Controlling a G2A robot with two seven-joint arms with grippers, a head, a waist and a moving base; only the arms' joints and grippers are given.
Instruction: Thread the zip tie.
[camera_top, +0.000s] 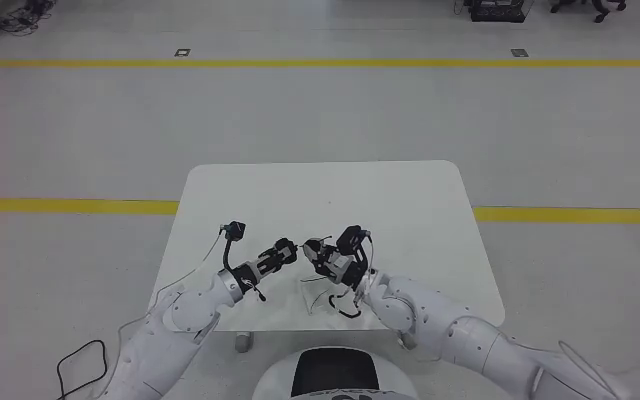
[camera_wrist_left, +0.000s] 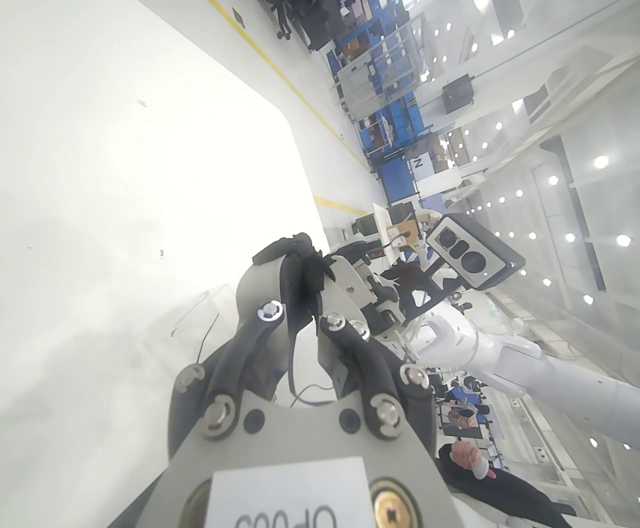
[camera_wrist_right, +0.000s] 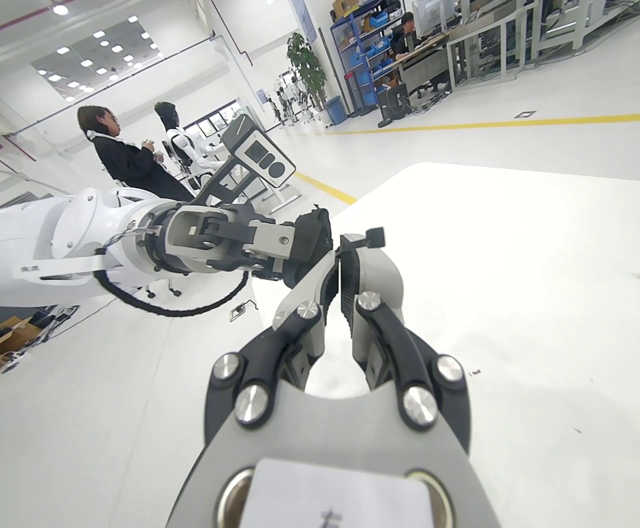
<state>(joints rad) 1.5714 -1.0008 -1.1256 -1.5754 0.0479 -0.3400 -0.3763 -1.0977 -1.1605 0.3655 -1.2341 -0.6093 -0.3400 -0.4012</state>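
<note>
Pinching the zip tie (camera_wrist_right: 374, 237) between pads pressed flat together, the right gripper (camera_wrist_right: 341, 257) leaves the tie's square head and a short stub projecting past its fingertips. The left gripper (camera_wrist_right: 312, 234) sits just beside the right gripper, almost tip to tip, its pads likewise drawn together; what they hold cannot be made out. The table (camera_wrist_right: 500, 260) lies below the right gripper, and both tips hang clear of its surface.

Hazards, judged from this position:

1. Misalignment. The head offers a small target. Any tilt of the right gripper relative to an incoming tail would likely make the tail butt against the head's face rather than enter it (the slot's orientation cannot be read here).
2. Collision. With the left gripper this close to the right gripper, a further approach could knock the tips together and twist the tie within its pinch.
3. Slip. The hold is on a thin strap; a sideways load could rotate the head.
4. Drop. Loosening the pinch too early would let the tie fall to the table beneath the right gripper.
</note>
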